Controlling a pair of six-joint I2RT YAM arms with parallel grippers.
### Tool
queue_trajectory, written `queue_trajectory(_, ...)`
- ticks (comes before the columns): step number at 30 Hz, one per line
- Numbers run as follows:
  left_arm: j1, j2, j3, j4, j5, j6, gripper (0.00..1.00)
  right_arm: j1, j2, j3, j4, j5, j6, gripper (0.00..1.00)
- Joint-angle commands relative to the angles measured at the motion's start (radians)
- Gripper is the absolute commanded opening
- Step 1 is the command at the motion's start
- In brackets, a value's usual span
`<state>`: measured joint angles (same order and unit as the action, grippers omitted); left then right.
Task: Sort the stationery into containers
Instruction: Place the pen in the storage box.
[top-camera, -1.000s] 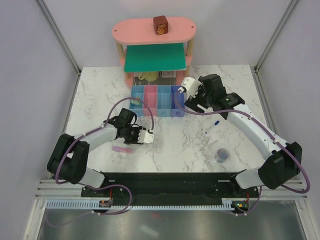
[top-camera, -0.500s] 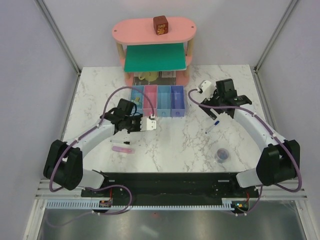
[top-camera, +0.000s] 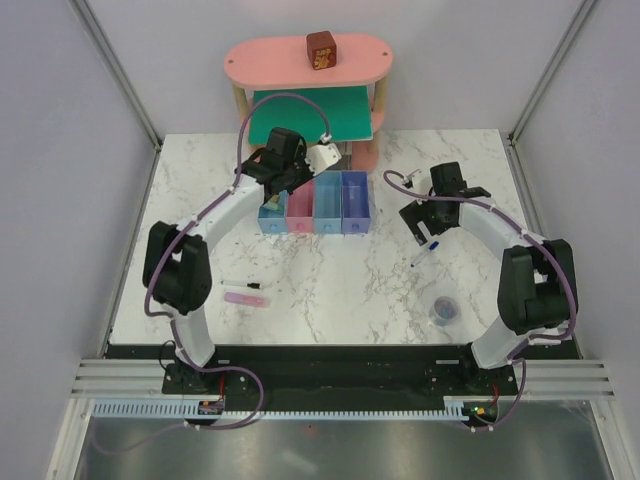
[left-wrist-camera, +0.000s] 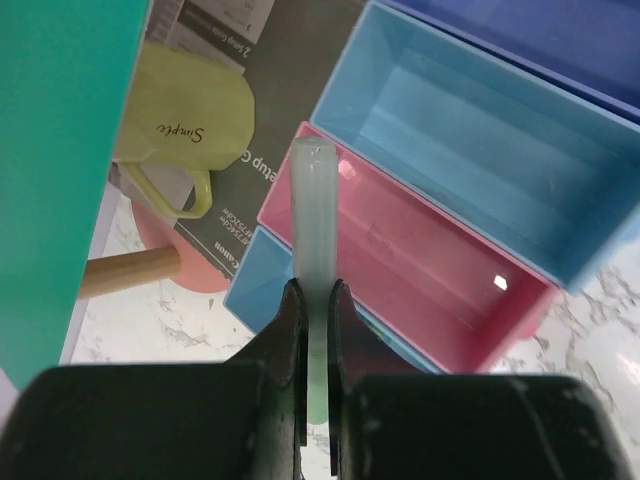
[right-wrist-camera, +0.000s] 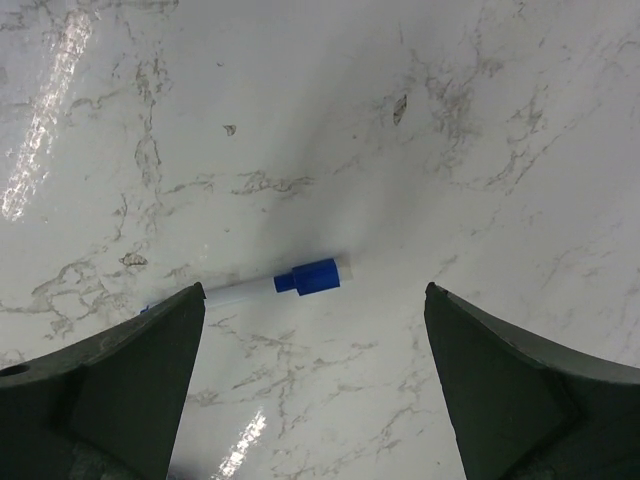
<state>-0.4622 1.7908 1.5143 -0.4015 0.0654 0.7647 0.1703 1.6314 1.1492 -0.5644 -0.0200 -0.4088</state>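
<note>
Left gripper (left-wrist-camera: 312, 300) clamps a marker (left-wrist-camera: 314, 200), its tip jutting ahead over the pink bin (left-wrist-camera: 420, 260). The light-blue bin (left-wrist-camera: 250, 290) just beneath holds a greenish item (top-camera: 270, 207). Right gripper (right-wrist-camera: 315, 300), spread wide, hovers over the bench (right-wrist-camera: 300, 120), pen (right-wrist-camera: 270, 285) between its fingers.

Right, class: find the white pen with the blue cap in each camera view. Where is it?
Top external: right of centre, white pen just below the right gripper.
Left wrist: not in it.
Right wrist: white pen mid-picture, framed by the open gripper.
Shared landmark: the marble table.
</note>
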Motion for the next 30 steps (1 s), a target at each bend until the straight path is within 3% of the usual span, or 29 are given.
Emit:
queue_trajectory(1, -0.018, 0.128, 0.171, -0.051, -0.159, -0.181, 0.02, 0.003, 0.039, -0.017, 0.072, -0.023, 0.083, 0.98)
queue_trajectory(7, -0.032, 0.237, 0.297, -0.184, -0.210, -0.342, 0.02, 0.001, 0.056, -0.052, 0.129, -0.003, 0.119, 0.98)
queue_trajectory(15, -0.036, 0.272, 0.334, -0.278, -0.193, -0.465, 0.02, -0.015, 0.070, -0.068, 0.169, 0.014, 0.133, 0.98)
queue_trajectory(23, -0.044, 0.306, 0.342, -0.312, -0.136, -0.525, 0.02, -0.018, 0.081, -0.086, 0.176, 0.063, 0.182, 0.98)
queue_trajectory(28, -0.049, 0.318, 0.334, -0.321, -0.122, -0.535, 0.02, -0.018, 0.071, -0.056, 0.086, 0.072, 0.194, 0.98)
queue_trajectory(30, -0.049, 0.321, 0.328, -0.324, -0.121, -0.536, 0.12, -0.018, 0.070, -0.051, 0.040, 0.054, 0.196, 0.98)
